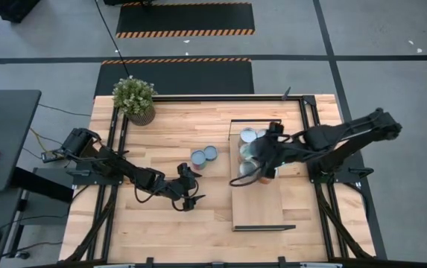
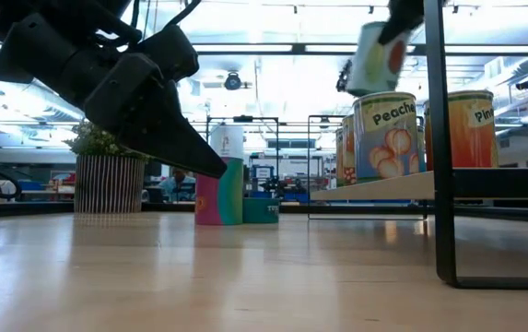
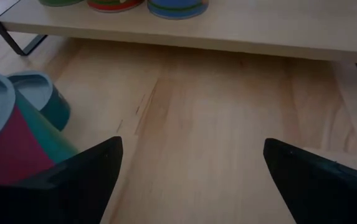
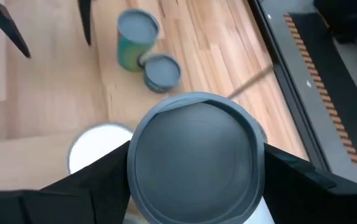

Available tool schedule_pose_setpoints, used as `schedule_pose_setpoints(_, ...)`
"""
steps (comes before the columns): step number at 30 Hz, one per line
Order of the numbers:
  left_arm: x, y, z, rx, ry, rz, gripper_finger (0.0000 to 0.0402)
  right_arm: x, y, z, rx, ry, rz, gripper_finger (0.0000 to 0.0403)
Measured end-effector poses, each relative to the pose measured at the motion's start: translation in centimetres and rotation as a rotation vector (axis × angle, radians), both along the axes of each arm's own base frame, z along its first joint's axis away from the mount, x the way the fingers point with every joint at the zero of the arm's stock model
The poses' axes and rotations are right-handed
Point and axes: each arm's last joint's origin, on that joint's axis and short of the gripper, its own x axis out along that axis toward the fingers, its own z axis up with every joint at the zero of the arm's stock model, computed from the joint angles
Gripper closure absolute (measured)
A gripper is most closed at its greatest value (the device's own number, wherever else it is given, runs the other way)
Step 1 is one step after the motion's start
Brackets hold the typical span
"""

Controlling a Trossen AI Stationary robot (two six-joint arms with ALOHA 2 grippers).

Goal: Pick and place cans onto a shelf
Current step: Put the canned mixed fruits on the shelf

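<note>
Your left gripper (image 1: pixel 187 187) hangs low over the worktop (image 1: pixel 161 223), jaws apart, near two cans (image 1: pixel 204 155). Your right gripper (image 1: pixel 261 164) is clamped on a can (image 4: pixel 194 155) above the shelf (image 1: pixel 261 212), where other cans (image 2: pixel 385 134) stand.

Silver-topped cans (image 1: pixel 249 135) stand on the light-wood shelf (image 1: pixel 261 212); two cans (image 1: pixel 204 155) on the tabletop.

The table (image 1: pixel 161 223) is pale wood, smooth with a soft sheen (the grain runs in strips). The shelf (image 1: pixel 261 212) is light wood in a thin black metal frame. The cans (image 1: pixel 204 155) have dull grey metal tops and glossy printed sides.
</note>
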Motion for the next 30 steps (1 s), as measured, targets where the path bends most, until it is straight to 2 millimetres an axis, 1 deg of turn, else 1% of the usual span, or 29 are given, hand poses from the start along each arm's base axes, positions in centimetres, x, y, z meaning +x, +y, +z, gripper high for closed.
schedule_pose_setpoints(2, 0.0, 0.0, 0.0, 0.000, 0.000, 0.000, 0.0006, -1.1, -0.3, -0.2, 0.013, -0.012, -0.015, 0.0101)
schedule_pose_setpoints(7, 0.0, 0.0, 0.0, 0.008, 0.002, -0.005, 0.0006, -3.5, -1.0, -0.1, 0.038, -0.058, -0.036, 0.0101)
schedule_pose_setpoints(12, 0.0, 0.0, 0.0, 0.008, 0.006, -0.003, 0.0006, -5.2, -1.8, -1.1, 0.032, -0.032, -0.082, 0.0101)
schedule_pose_setpoints(19, 0.0, 0.0, -0.1, 0.002, 0.006, 0.000, 0.0006, -6.1, -2.3, -3.4, 0.049, 0.005, -0.118, 0.0101)
schedule_pose_setpoints(21, 0.0, 0.0, 0.0, 0.001, 0.005, 0.000, 0.0006, -6.3, -2.3, -4.0, 0.058, 0.038, -0.120, 0.0101)
schedule_pose_setpoints(30, 0.0, 0.0, -0.1, 0.002, 0.006, 0.000, 0.0006, -6.3, -2.3, -4.1, 0.090, 0.036, -0.117, 0.0101)
